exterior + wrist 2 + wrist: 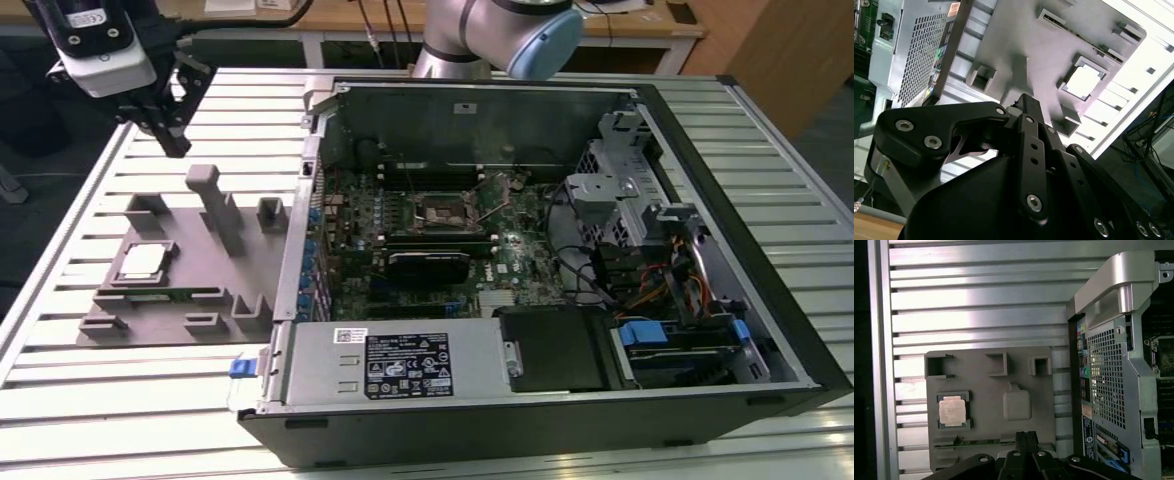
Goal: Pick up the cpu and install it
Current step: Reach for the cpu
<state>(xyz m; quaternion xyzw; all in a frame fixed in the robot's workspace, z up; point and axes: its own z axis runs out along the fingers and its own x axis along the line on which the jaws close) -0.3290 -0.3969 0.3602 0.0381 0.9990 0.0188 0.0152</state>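
The cpu is a small silver square chip lying flat in a recess of the grey holder plate, on the exterior view's left beside the open computer case. It also shows in both wrist views as the cpu. My gripper hangs high above the far end of the plate, well clear of the chip. Its fingers are pressed together with nothing between them. The motherboard's square socket sits in the middle of the case.
Grey upright blocks, one a tall post, stand on the holder plate between the chip and the case wall. A black finned block lies just below the socket. The power supply and drive bays line the case's near side. The table is slatted aluminium.
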